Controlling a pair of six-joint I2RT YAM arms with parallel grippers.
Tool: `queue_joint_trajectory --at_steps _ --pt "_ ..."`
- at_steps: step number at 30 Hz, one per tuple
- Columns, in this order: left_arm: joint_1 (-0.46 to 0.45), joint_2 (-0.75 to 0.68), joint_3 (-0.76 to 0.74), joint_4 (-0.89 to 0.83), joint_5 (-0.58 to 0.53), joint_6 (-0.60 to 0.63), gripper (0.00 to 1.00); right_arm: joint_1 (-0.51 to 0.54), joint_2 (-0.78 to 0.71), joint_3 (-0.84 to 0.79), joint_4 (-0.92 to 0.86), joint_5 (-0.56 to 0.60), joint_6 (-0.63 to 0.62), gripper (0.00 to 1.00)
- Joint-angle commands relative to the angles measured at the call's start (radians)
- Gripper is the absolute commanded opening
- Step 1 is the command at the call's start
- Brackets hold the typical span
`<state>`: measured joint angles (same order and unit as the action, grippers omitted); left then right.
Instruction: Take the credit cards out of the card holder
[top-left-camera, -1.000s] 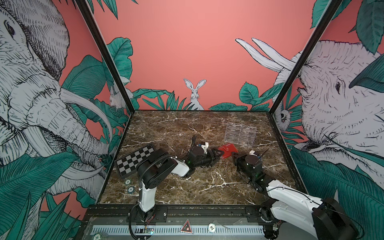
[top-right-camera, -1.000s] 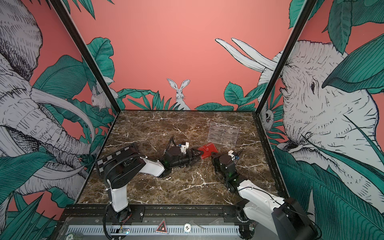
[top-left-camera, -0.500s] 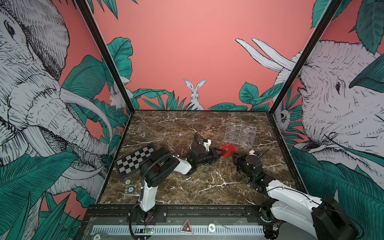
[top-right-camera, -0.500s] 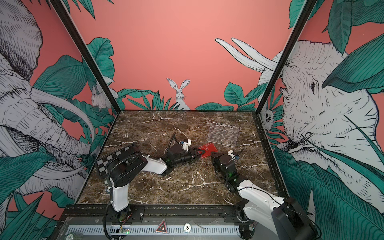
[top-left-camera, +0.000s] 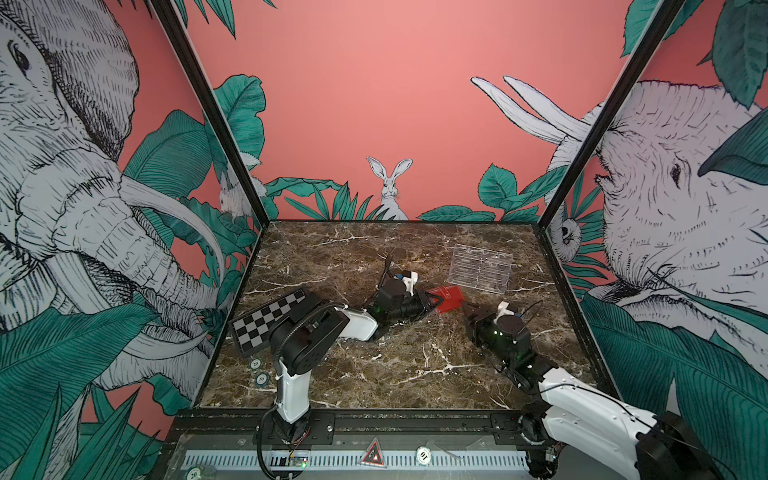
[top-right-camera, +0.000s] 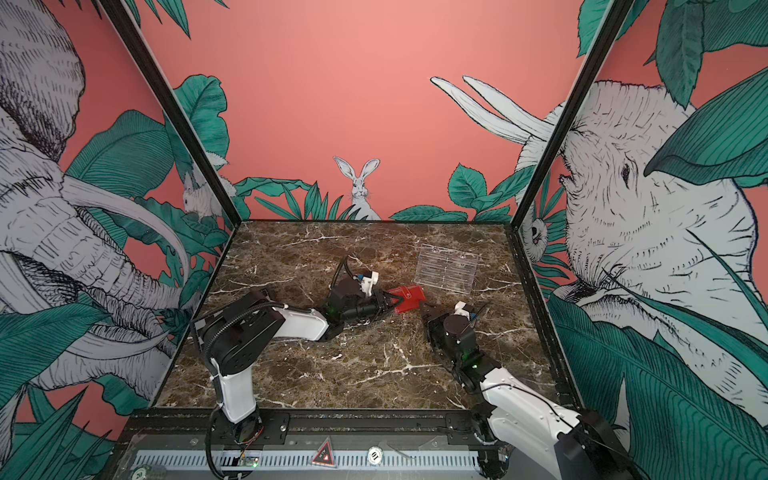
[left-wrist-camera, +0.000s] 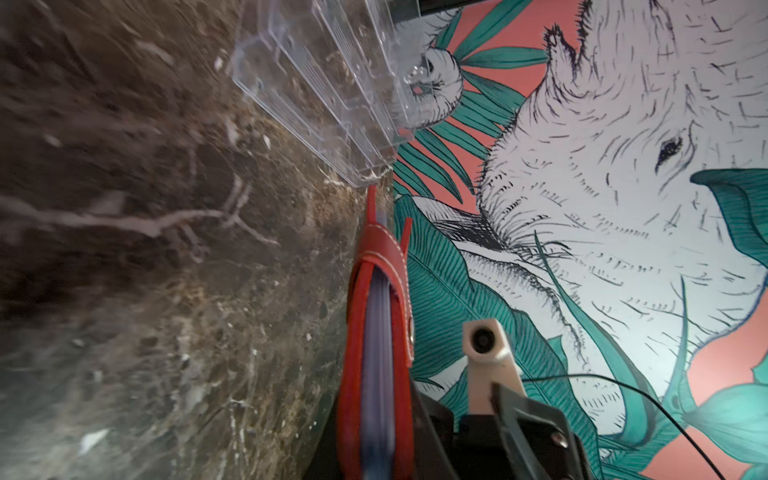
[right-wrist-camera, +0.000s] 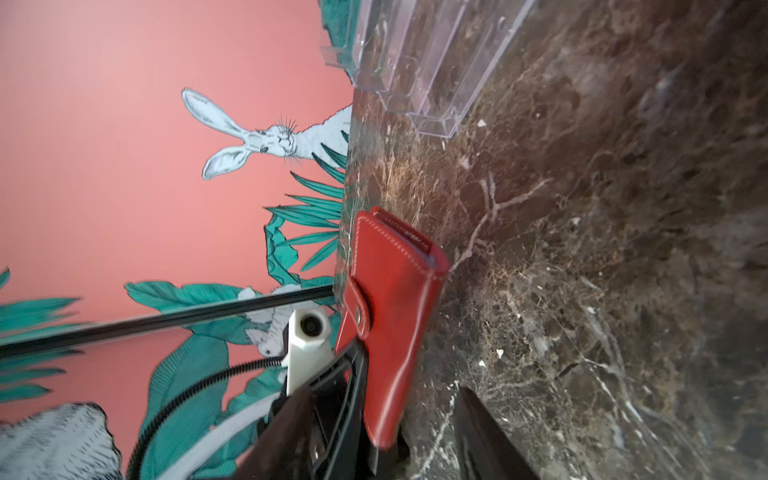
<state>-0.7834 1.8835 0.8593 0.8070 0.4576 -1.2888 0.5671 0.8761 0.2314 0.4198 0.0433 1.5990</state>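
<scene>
The red card holder (top-left-camera: 448, 298) (top-right-camera: 410, 298) is at mid-table, folded, with its snap tab (right-wrist-camera: 358, 308) fastened. My left gripper (top-left-camera: 434, 304) (top-right-camera: 390, 304) (left-wrist-camera: 376, 453) is shut on its near end. In the left wrist view the card holder (left-wrist-camera: 374, 332) is edge-on, with pale bluish layers between its red covers. The credit cards cannot be told apart from them. My right gripper (top-left-camera: 471, 309) (top-right-camera: 428, 311) (right-wrist-camera: 388, 444) is open just right of it. One end of the card holder (right-wrist-camera: 395, 316) lies between its spread fingers, apart from both.
A clear acrylic tiered stand (top-left-camera: 480, 270) (top-right-camera: 446, 270) (left-wrist-camera: 332, 83) (right-wrist-camera: 428, 54) stands just behind and right of the holder. A black-and-white chequered board (top-left-camera: 270, 322) lies at the left edge behind my left arm's base. The floor is brown marble, walled on three sides.
My left gripper has moved up to the card holder and shut on it. My right gripper, shut before, now has its jaws open.
</scene>
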Motion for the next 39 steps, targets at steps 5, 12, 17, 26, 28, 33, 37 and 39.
queue_joint_trajectory --at_steps 5,12,17,26,28,33,37,39 --pt "0.055 -0.153 0.137 -0.516 0.193 0.41 0.0 -0.011 -0.164 0.137 -0.41 -0.052 -0.369 0.89" --pt "0.058 -0.194 0.312 -1.055 0.231 0.83 0.0 -0.018 -0.158 0.352 -0.751 -0.079 -0.769 0.92" --pt "0.058 -0.191 0.413 -1.332 0.202 1.054 0.0 -0.019 -0.047 0.469 -0.787 -0.22 -1.055 0.93" --pt "0.033 -0.22 0.51 -1.607 0.072 1.352 0.0 -0.018 0.021 0.455 -0.625 -0.411 -1.455 0.92" --pt "0.009 -0.215 0.534 -1.668 0.035 1.422 0.0 -0.017 0.02 0.432 -0.572 -0.469 -1.528 0.91" --pt "-0.027 -0.231 0.541 -1.717 0.039 1.542 0.0 -0.019 0.05 0.418 -0.549 -0.518 -1.653 0.91" --pt "-0.028 -0.291 0.515 -1.686 0.08 1.607 0.0 -0.024 0.062 0.382 -0.489 -0.601 -1.662 0.88" --pt "-0.027 -0.327 0.498 -1.659 0.095 1.63 0.0 -0.029 0.05 0.353 -0.443 -0.631 -1.641 0.88"
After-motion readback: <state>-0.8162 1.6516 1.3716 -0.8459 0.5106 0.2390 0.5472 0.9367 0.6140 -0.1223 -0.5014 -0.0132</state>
